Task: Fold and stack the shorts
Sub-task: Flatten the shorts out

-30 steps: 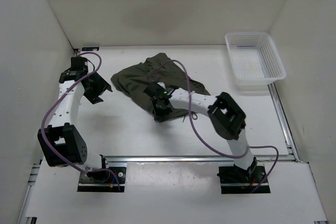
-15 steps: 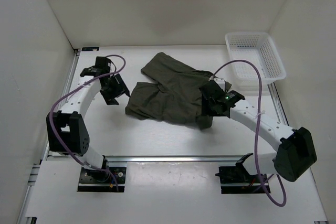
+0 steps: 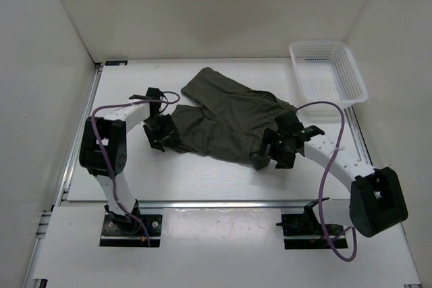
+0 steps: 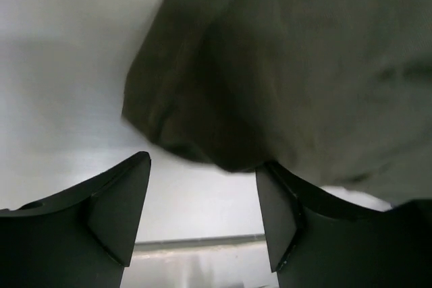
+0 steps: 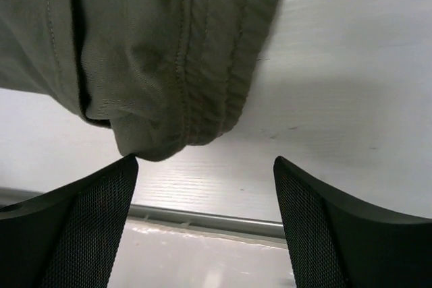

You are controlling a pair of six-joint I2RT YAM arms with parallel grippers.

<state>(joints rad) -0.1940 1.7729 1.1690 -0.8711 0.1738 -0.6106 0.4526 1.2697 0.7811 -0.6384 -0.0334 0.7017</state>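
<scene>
The dark olive shorts lie spread across the middle of the white table. My left gripper sits low at their left edge. In the left wrist view it is open, with a rounded corner of the shorts just beyond the fingertips and bare table between them. My right gripper is at the shorts' near right corner. The right wrist view shows it open, and the ribbed waistband end lies just past its left fingertip, not held.
A white mesh basket stands at the back right of the table. A metal rail runs along the near edge in front of both arm bases. White walls close in the left, back and right sides.
The right gripper dragged the shorts rightwards, spreading them, then opened and let go. The left arm came down and a little rightwards to the shorts' left edge.
</scene>
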